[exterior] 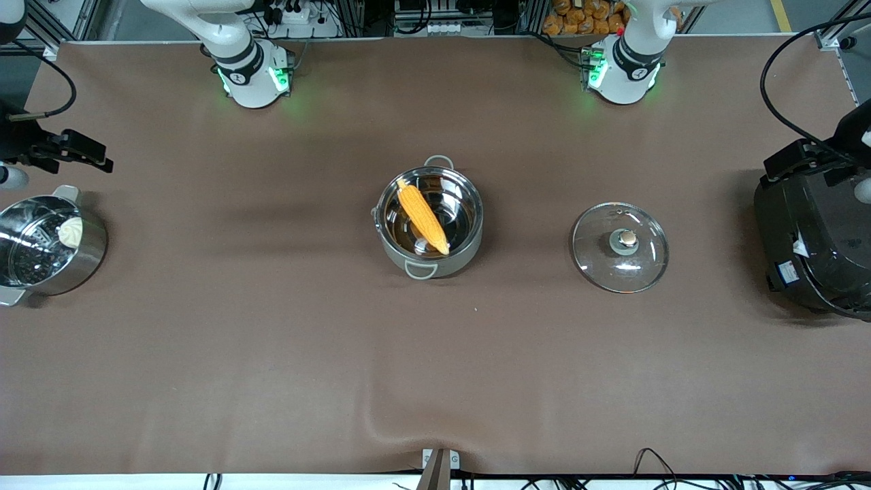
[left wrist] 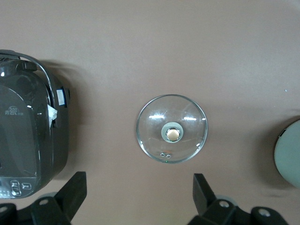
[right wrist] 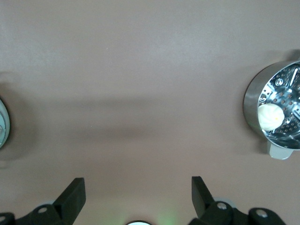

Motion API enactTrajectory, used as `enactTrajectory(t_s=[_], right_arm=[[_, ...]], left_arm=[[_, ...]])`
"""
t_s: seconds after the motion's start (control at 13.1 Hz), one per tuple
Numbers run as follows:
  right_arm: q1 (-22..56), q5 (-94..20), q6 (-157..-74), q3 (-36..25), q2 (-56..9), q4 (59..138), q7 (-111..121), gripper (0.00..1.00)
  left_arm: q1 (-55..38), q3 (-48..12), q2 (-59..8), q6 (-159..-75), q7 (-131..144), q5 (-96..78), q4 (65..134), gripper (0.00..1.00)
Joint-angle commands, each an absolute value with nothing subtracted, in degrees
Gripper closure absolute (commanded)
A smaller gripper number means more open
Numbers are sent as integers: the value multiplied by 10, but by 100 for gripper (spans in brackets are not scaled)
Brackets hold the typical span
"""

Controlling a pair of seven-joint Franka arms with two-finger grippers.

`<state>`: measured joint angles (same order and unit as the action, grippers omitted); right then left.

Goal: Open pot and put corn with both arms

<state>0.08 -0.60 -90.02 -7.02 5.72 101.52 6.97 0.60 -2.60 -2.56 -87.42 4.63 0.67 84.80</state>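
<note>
Corn (exterior: 422, 218) lies slantwise inside the pot (exterior: 469, 248), which stands uncovered near the middle of the brown worktop (exterior: 272, 354), one loop handle toward the robots' bases and the other toward the front camera. Its glass lid (exterior: 620, 246) rests flat on the worktop, knob up, well apart from the pot toward the left arm's end. Still closer to that end stands a black rice cooker (exterior: 810, 248). At the right arm's end sits a steel steamer pot (exterior: 85, 262) with a whitish bun (exterior: 71, 231) on its perforated insert. The left pincer (left wrist: 140, 199) hangs high over the worktop beside the lid, its fingers spread wide and empty. The right pincer (right wrist: 138, 199) hovers over bare worktop between the pot and the steamer pot, likewise spread apart and holding nothing.
</note>
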Motion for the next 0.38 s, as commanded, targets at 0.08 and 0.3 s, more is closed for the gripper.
enactTrajectory(t_s=[0.08,0.3], right_arm=[[-13,-1,-896,-64,55,1006,85,0],[-10,-2,-894,-64,50,1006,81,0]], left_arm=[[3,-33,-25,-875,42,-7,845,0],[-1,-45,-25,-875,44,-2,846,0]])
